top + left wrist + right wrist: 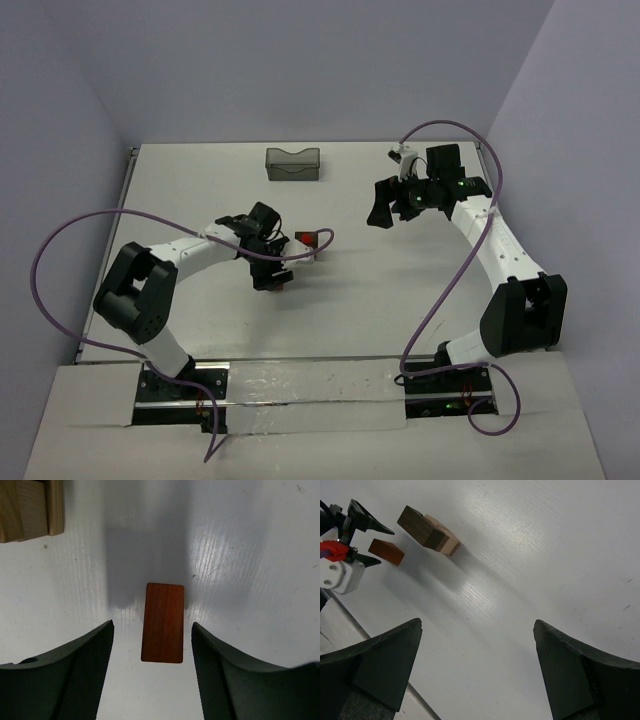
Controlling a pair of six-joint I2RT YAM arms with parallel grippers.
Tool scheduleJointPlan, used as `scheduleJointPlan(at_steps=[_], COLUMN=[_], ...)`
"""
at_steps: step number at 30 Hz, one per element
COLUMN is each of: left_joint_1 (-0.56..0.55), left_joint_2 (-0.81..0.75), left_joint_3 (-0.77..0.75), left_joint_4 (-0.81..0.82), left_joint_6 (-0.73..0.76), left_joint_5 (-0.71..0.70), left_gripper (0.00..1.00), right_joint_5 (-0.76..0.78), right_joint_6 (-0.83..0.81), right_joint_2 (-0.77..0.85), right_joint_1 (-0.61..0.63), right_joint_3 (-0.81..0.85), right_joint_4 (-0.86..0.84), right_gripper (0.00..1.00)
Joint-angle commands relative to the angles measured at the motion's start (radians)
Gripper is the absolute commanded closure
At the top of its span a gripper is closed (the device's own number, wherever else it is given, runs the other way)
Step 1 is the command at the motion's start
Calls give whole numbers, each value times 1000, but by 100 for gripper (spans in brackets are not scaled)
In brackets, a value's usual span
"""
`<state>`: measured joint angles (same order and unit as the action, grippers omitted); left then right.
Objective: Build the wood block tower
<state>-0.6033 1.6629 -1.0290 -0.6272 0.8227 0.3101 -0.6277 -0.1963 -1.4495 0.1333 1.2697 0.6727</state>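
The dark fingers (75, 675) of the left gripper (152, 627) fill the bottom of its wrist view, spread apart and holding nothing, with white table (250, 555) showing between them. The right gripper (477, 627) hangs fully spread and empty over bare table, well apart from the work. The dark translucent bin (292, 161) sits far ahead of both. Ahead and to the right of the left fingers lie the light tan blocks (27, 507), with a dark brown block (422, 527) touching them. The reddish-brown block (162, 623) lies flat between the left fingers, touching neither. This looks like the pick-up of that piece. Next the jaws must close squarely on its long sides, then lift and carry it to the tan blocks.
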Motion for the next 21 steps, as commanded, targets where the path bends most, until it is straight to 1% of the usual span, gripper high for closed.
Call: scheduleJointPlan(at_steps=[1, 3, 5, 8, 10, 13, 14, 15, 17, 18, 20, 21], left_joint_1=[-7, -7, -6, -7, -7, -5, -3, -1, 5, 11, 39, 53], left_joint_2=[24, 30, 36, 41, 40, 37, 28, 13, -11, -31, -82, -98], left_joint_3=[-41, -44, -47, -53, -51, -56, -59, -64, -82, -95, -127, -147], left_joint_4=[25, 19, 11, 0, -7, -28, -36, -47, -86, -109, -144, -170], left_joint_6=[3, 8, 10, 15, 13, -2, -17, -41, -68, -87, -140, -153], left_joint_5=[-10, -14, -18, -20, -20, -7, 3, 18, 92, 135, 218, 289], left_gripper=[34, 40, 50, 59, 70, 83, 90, 100, 100, 100, 100, 100], right_joint_5=[2, 2, 2, 5, 8, 17, 15, 9, 1, 1, 43, 67], right_joint_6=[-11, -11, -11, -12, -12, -16, -18, -20, -27, -49, -86, -109], right_joint_2=[42, 43, 44, 46, 50, 62, 64, 66, 59, 51, 39, 36], right_joint_1=[5, 6, 5, 5, 5, 5, 5, 5, 8, 11, 23, 36], right_joint_3=[27, 28, 30, 28, 29, 38, 46, 58, 91, 144, 233, 272], right_joint_4=[-5, -5, -5, -6, -5, -1, 3, 7, 21, 55, 97, 110], right_gripper=[0, 0, 0, 0, 0, 0, 0, 0, 0, 0, 0, 0])
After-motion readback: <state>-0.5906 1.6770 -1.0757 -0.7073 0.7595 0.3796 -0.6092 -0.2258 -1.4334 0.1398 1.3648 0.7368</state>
